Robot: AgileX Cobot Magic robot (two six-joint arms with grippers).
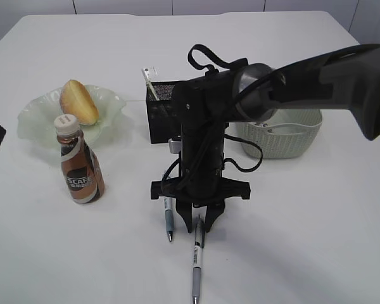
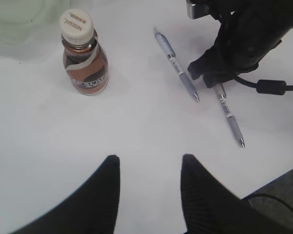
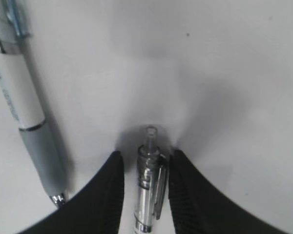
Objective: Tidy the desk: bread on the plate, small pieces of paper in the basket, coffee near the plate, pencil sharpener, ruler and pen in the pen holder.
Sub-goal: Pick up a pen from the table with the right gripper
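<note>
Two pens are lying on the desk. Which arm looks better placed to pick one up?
The right one. Its gripper is already down at the desk with its jaws on either side of one pen. The left gripper hangs open over bare desk, away from both pens.

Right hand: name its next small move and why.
Probably finish closing on the pen, then lift. That pen's clip end lies between the right hand's fingers, which stand close beside it on the desk; the second pen lies clear alongside.
</note>
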